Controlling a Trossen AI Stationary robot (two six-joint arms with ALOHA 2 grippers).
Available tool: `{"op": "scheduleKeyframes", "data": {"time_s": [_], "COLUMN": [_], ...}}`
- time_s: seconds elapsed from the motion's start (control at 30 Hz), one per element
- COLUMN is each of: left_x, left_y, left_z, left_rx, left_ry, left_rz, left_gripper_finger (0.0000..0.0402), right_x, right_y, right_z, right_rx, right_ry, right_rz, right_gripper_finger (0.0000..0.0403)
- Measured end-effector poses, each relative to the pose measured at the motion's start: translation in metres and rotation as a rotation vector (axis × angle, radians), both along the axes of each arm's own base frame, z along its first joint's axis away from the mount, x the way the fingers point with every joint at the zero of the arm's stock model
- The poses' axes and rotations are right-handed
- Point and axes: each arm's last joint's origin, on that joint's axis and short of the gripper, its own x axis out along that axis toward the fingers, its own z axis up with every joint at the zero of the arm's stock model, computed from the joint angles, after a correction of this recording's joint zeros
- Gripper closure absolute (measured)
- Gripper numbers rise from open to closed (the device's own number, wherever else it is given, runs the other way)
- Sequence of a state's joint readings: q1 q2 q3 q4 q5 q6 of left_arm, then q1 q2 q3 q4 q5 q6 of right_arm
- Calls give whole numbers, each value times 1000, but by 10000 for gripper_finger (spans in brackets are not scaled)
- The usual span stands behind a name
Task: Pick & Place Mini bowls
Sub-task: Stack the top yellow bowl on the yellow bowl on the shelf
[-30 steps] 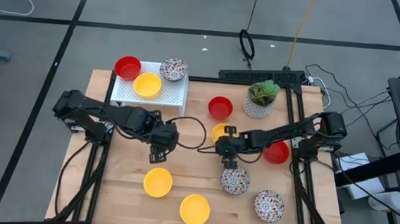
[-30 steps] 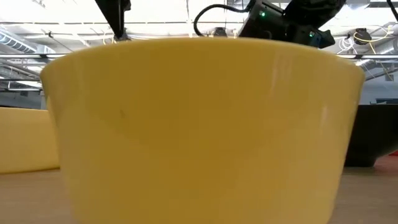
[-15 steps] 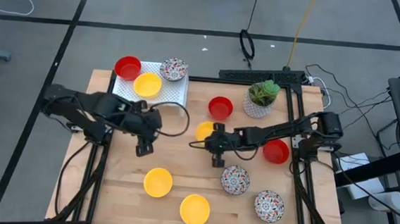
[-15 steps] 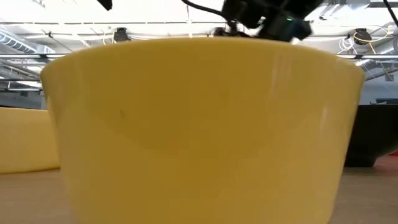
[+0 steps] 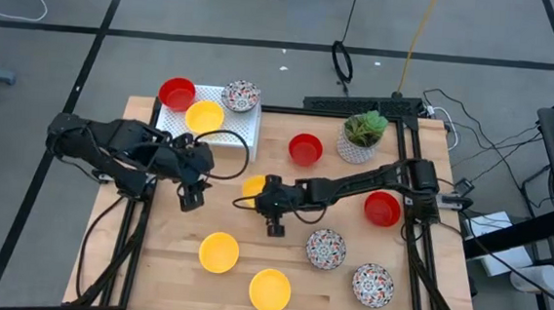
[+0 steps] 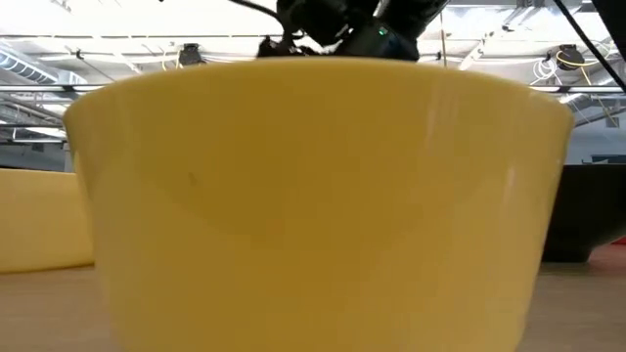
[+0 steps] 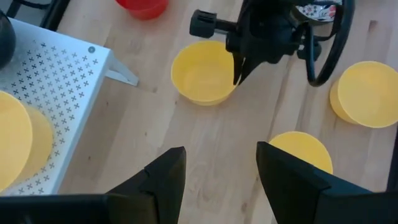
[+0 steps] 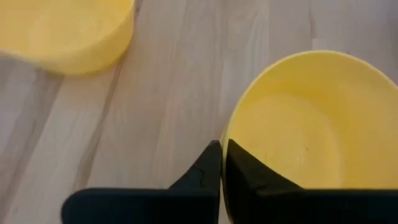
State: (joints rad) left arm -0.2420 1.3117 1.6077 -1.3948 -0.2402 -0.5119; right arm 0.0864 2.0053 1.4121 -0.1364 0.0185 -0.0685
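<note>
my right gripper (image 8: 221, 163) pinched the rim of a yellow bowl (image 5: 255, 186) at mid-table, near the rack (image 5: 237, 133). left gripper (image 7: 217, 180) hovered agape, empty. judged: keep the pinch firm, bowl level, clear of the left arm.

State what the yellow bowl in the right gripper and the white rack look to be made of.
Yellow bowl: probably glazed ceramic or glossy plastic; smooth, evenly coloured, soft sheen, thin rim pinched by the right gripper.
White rack: likely painted sheet metal; thin, flat, punched with small cross-shaped holes, bent edge.
</note>
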Motion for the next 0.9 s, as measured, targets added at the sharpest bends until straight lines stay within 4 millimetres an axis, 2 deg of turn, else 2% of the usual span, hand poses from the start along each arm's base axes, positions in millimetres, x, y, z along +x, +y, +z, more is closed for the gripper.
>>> {"op": "scheduleKeyframes", "data": {"time_s": [0.27, 0.53, 0.7, 0.9], "left_x": [0, 1, 13, 38], "left_y": [-2, -6, -7, -9], "left_z": [0, -2, -15, -43], "left_rx": [-63, -58, 1, 51], "left_ry": [3, 9, 19, 49], "left_rz": [39, 21, 45, -9], "left_gripper_finger": [202, 202, 202, 202], "right_x": [2, -3, -23, -56], "right_y": [-5, -5, -7, -11], "right_z": [-3, 0, 29, 69], "right_rx": [3, -8, -14, -28], "right_ry": [0, 40, 91, 51], "right_rz": [-24, -14, -12, -5], "right_gripper_finger": [372, 290, 259, 258]}}
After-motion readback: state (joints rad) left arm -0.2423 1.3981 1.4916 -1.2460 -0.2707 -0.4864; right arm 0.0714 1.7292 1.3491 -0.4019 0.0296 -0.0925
